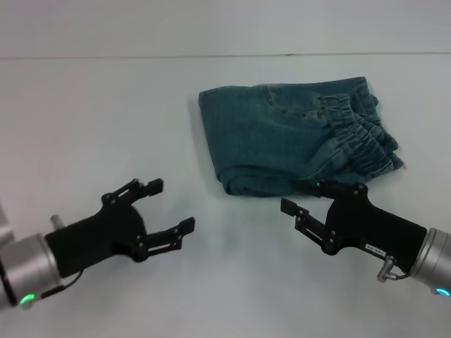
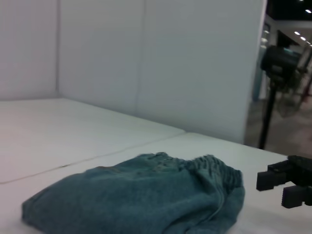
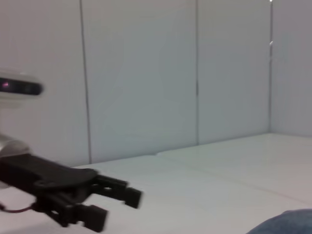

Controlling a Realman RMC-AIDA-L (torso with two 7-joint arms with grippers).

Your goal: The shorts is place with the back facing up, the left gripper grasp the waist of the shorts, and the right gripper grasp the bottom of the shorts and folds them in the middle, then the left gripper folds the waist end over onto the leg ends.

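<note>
The shorts (image 1: pixel 282 137) lie folded into a compact bundle on the white table, right of centre. The waist of the shorts (image 1: pixel 359 137), a ruched elastic band, sits on top at the bundle's right side. The leg ends are hidden under the folds. My left gripper (image 1: pixel 169 205) hovers open over bare table, well to the left of and nearer than the shorts. Just in front of the bundle's near edge, my right gripper (image 1: pixel 310 197) is only slightly open and holds nothing. The left wrist view shows the shorts (image 2: pixel 141 200) and the right gripper (image 2: pixel 287 187) beside them.
The white table (image 1: pixel 106 105) stretches wide on the left and behind the shorts. White wall panels (image 2: pixel 146 58) stand beyond the table. A black stand with a fan-like head (image 2: pixel 278 63) is off the table's right side.
</note>
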